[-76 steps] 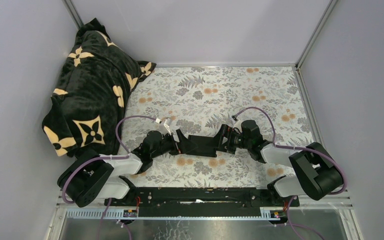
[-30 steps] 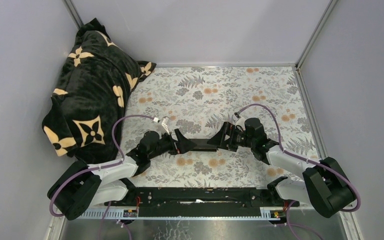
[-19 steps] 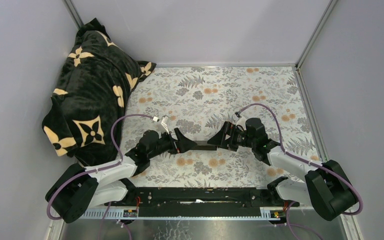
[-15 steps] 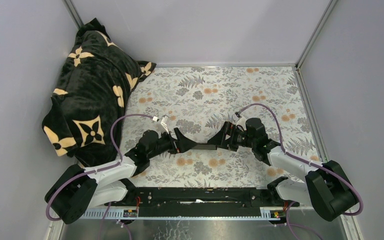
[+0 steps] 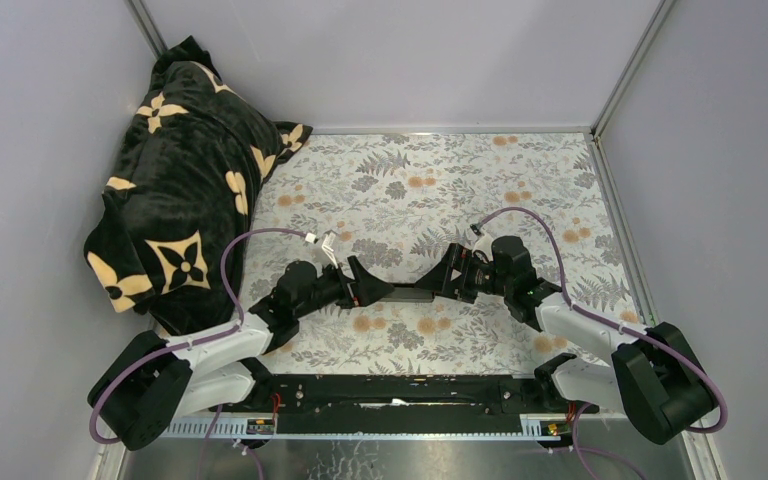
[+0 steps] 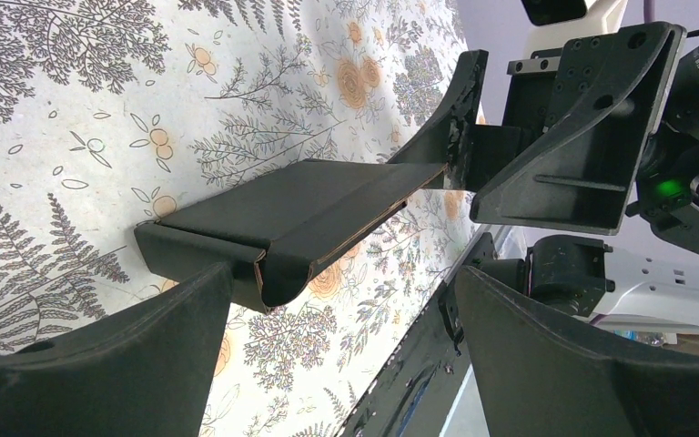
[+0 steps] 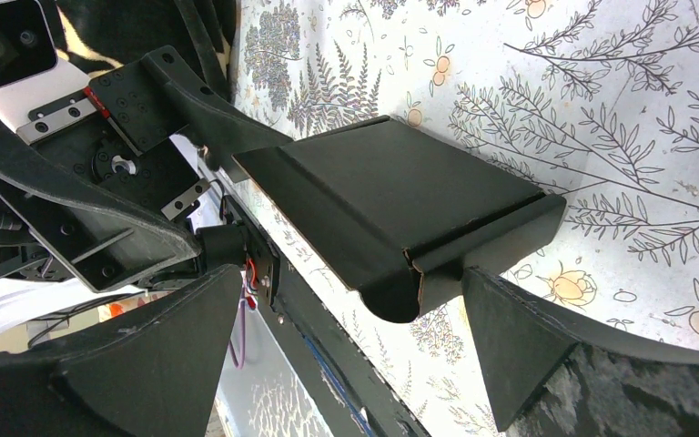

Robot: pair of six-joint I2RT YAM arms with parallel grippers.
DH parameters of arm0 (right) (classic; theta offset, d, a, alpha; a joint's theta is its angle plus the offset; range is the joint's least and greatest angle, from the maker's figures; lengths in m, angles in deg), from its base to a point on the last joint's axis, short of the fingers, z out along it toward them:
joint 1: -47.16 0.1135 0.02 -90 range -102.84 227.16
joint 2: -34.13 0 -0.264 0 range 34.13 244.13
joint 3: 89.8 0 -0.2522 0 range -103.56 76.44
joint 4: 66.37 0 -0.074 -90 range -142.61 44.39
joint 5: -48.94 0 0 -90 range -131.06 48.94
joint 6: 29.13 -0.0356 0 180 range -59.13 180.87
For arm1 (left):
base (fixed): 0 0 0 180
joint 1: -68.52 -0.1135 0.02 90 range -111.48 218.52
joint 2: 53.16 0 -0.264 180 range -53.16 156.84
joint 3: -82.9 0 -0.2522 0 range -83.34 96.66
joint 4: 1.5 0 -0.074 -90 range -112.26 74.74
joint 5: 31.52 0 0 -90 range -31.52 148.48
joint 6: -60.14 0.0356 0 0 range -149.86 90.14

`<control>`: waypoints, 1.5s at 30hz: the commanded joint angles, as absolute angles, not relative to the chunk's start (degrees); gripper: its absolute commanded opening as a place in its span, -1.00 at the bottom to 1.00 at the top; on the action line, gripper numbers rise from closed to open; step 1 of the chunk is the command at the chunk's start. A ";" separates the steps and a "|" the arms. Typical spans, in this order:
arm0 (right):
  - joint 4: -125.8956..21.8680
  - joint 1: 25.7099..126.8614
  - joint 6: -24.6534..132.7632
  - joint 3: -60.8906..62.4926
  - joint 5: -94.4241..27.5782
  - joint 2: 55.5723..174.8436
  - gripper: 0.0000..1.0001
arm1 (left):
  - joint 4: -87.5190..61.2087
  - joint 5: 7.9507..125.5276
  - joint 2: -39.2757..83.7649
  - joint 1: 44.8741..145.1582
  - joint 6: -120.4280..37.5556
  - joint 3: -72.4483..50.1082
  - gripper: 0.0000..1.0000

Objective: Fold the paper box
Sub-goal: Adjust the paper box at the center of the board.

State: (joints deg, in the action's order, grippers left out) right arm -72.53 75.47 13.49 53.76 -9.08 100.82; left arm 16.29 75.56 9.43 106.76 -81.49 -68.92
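The paper box [image 5: 407, 292] is matte black card with raised side flaps, tipped up between the two grippers. My left gripper [image 5: 362, 284] stands open at its left end and my right gripper [image 5: 446, 276] open at its right end. In the left wrist view the box [image 6: 300, 208] runs away from the open left gripper [image 6: 341, 278]; its near end lies against the left finger [image 6: 118, 364], well clear of the other. In the right wrist view the box [image 7: 391, 196] reaches into the open right gripper [image 7: 350, 282], close to the right finger [image 7: 528, 355].
A black plush blanket with cream flowers [image 5: 180, 180] is heaped at the back left. Grey walls close in the table on three sides. A black mounting rail [image 5: 390, 390] runs along the near edge between the arm bases.
The box, a broad flat shape between the grippers earlier, shows from above as a narrow strip. Both arms have swung their elbows outward. Over the last half second nothing moves visibly.
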 commanded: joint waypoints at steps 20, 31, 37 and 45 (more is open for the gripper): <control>-74.73 75.42 14.79 49.91 -9.33 102.03 0.99 | 17.61 75.46 11.29 107.25 -80.80 -65.66 0.97; -75.11 75.37 15.34 49.71 -9.51 103.54 0.99 | 17.62 75.36 12.35 107.27 -80.65 -65.28 0.98; -75.11 75.37 15.81 49.45 -9.69 104.15 0.99 | 17.86 75.18 13.12 107.28 -80.48 -65.06 0.97; -74.89 75.37 16.35 48.87 -9.77 104.94 0.99 | 18.20 75.03 14.32 107.23 -80.07 -64.63 0.97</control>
State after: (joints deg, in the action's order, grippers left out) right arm -72.62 75.26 15.48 51.68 -10.45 104.26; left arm 15.94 74.05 13.56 106.73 -80.73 -66.30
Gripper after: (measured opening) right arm 0.993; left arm 0.986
